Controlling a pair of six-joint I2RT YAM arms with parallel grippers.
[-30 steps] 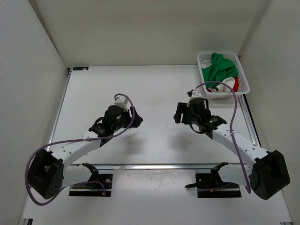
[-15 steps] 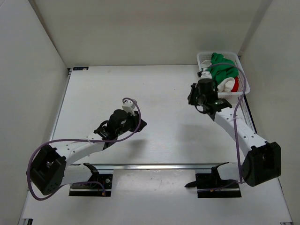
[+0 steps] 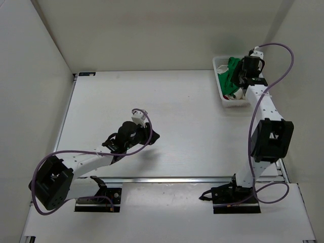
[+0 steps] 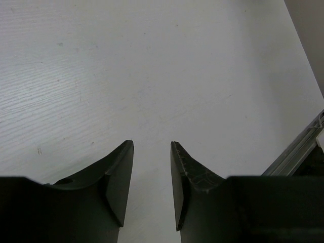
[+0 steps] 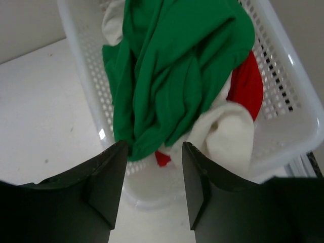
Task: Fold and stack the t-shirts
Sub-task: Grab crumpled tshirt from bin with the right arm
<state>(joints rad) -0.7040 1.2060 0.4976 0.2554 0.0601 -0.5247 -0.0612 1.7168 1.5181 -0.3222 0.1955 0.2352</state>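
The t-shirts lie bunched together in a white mesh basket point(image 5: 298, 121) at the back right of the table. The green one point(image 5: 172, 66) is on top and lies inside the basket. The white one point(image 5: 228, 136) bulges at the near right, and a patch of the red one point(image 5: 246, 88) shows beside it. My right gripper point(image 5: 154, 152) hovers open just above the basket's near edge, its fingers apart and empty. From above, the right gripper point(image 3: 243, 80) is over the green t-shirt point(image 3: 232, 68). My left gripper point(image 4: 152, 147) is open over bare table, holding nothing.
The basket point(image 3: 218, 63) stands against the right wall, near the back corner. The left gripper point(image 3: 151, 134) is low over the white tabletop point(image 3: 167, 101) near its middle. A metal rail point(image 4: 298, 149) runs along the table's near edge.
The right arm has swung from the middle of the table out to the basket at the back right. The left arm has shifted slightly to the right and nearer.
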